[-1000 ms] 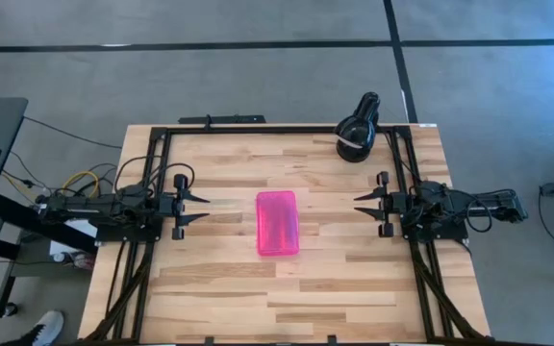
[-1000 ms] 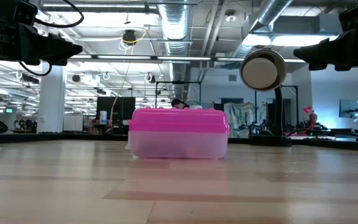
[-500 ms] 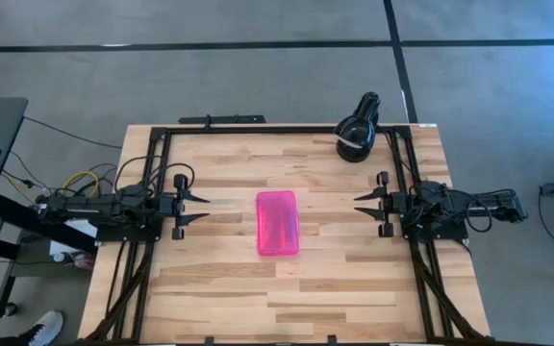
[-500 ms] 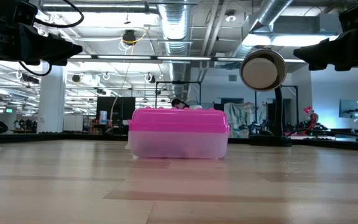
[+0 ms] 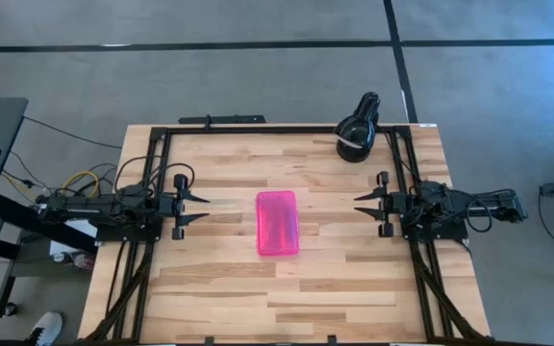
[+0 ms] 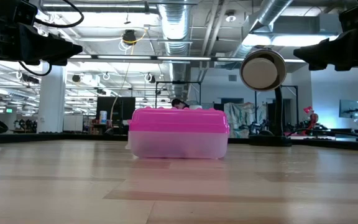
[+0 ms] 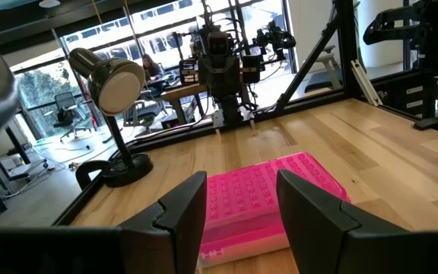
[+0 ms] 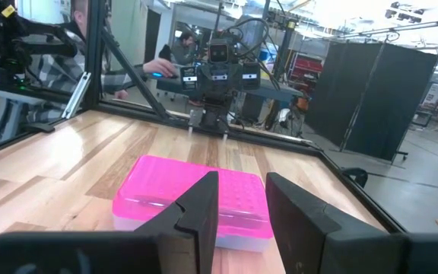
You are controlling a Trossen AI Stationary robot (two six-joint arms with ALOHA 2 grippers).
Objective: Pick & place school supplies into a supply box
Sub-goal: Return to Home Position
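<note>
1. Supply box [image 5: 278, 223] sits shut at the middle of the tabletop [image 5: 219, 288], between both arms, touching neither.
2. Left jaws and right jaws hang parted and empty, well apart from it.
3. Homing likely needs only slow settling, clear of the lamp [image 5: 358, 130].

obstacles: supply box [image 5: 278, 222] centre, lamp [image 5: 358, 133] far right corner | free: table [image 5: 219, 279] flanking box

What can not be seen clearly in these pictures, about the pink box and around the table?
- What lies inside the supply box: high view, the pink lid covers it; low view, the base looks cloudy.
- Whether its lid is latched: the gripper fingers block part of the box in both wrist views.
- The person beside the table: high view, only a shoe, cut off by the bottom edge.
</note>
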